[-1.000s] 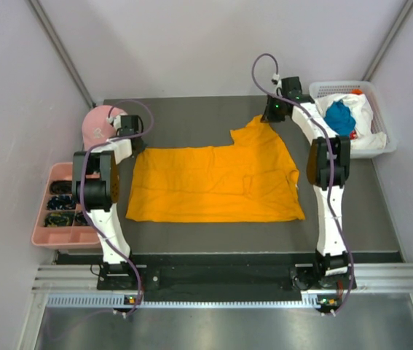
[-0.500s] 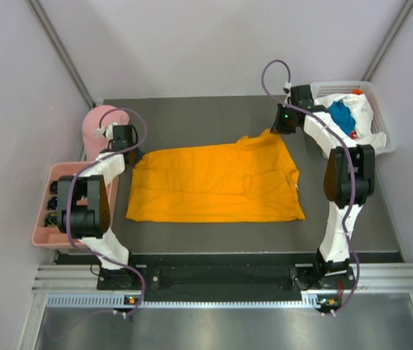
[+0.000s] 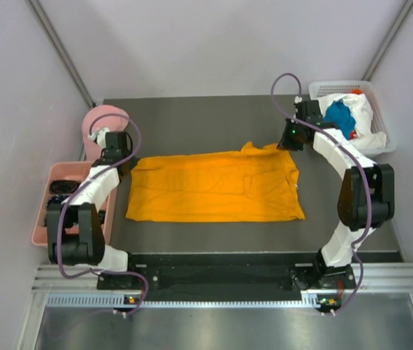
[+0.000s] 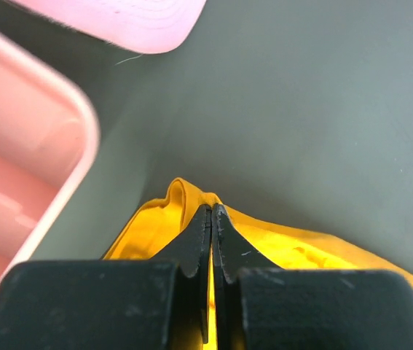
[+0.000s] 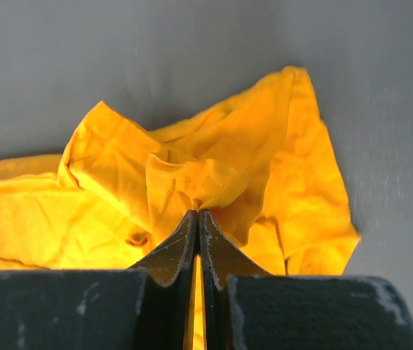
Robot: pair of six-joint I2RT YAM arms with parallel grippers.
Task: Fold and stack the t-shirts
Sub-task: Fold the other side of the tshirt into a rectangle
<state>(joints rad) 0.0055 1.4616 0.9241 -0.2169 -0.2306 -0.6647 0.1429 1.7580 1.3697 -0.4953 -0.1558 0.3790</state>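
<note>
The bright orange-yellow t-shirt (image 3: 213, 187) lies folded lengthwise on the dark table, a wide band across the middle. My left gripper (image 3: 124, 159) is shut on its far left corner; the cloth (image 4: 279, 248) bunches around the closed fingertips (image 4: 195, 240). My right gripper (image 3: 285, 144) is shut on its far right corner, where the cloth (image 5: 213, 168) puckers at the tips. A teal-blue t-shirt (image 3: 339, 117) and a white t-shirt (image 3: 363, 124) lie in the white basket (image 3: 381, 149) at the back right.
A pink baseball cap (image 3: 98, 124) sits at the back left, just behind my left gripper; its brim (image 4: 119, 22) shows in the left wrist view. A pink compartment tray (image 3: 42, 226) stands at the table's left edge, its rim (image 4: 60, 146) close to the shirt corner.
Both grippers have lifted the shirt's far edge and moved it a little toward the near side. The raised flap at the back right has moved nearer and the shirt is narrower.
</note>
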